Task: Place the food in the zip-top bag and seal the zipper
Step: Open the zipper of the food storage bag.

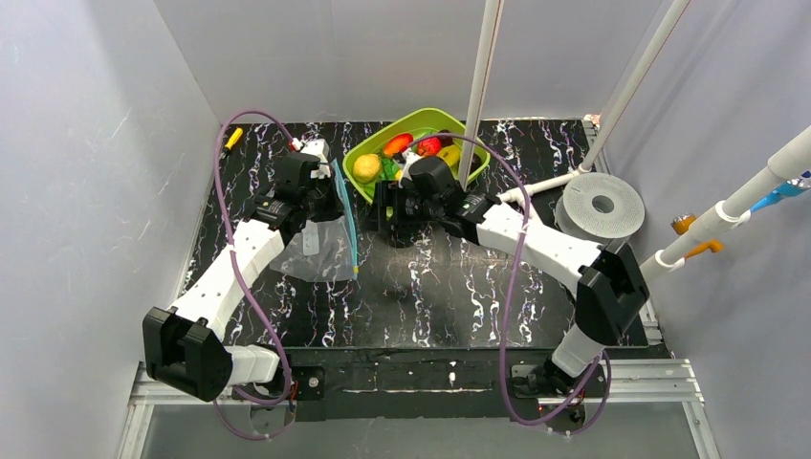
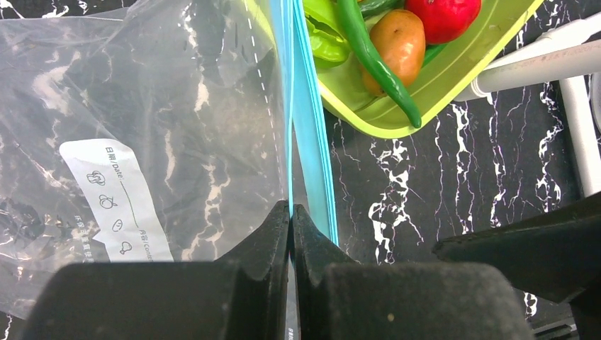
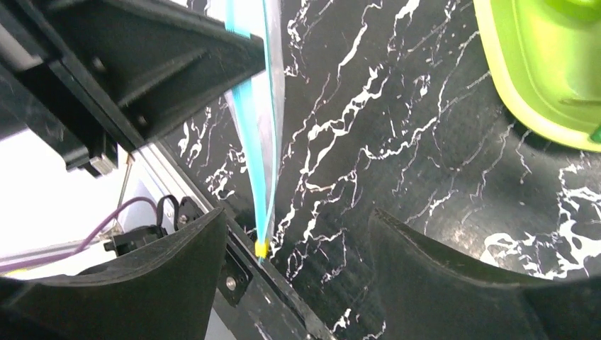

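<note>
Held above the tabletop (image 2: 425, 198), the zip-top bag (image 2: 163, 106) has its zipper (image 2: 310, 142) pinched between the fully closed fingers of the left gripper (image 2: 291, 211). The food (image 2: 400, 39) lies in the green tray (image 2: 453, 71) just beside. The right gripper (image 3: 296, 219) fingers stand wide apart, holding nothing.

You have the zip-top bag (image 1: 320, 251) held above the black marbled counter (image 1: 430, 287), left of centre. Its zipper (image 1: 350, 229) runs down the right edge to a small yellow tab (image 1: 356, 272) at the near end. Your left pincer (image 1: 330, 184) sits partway along that edge. Your right pincer (image 1: 384, 208) hangs just beside the near-left rim of the lime-green tray (image 1: 406, 120), apart from the bag. The food (image 1: 365, 167) sits in the tray: a yellow piece, red ones, something green.
</note>
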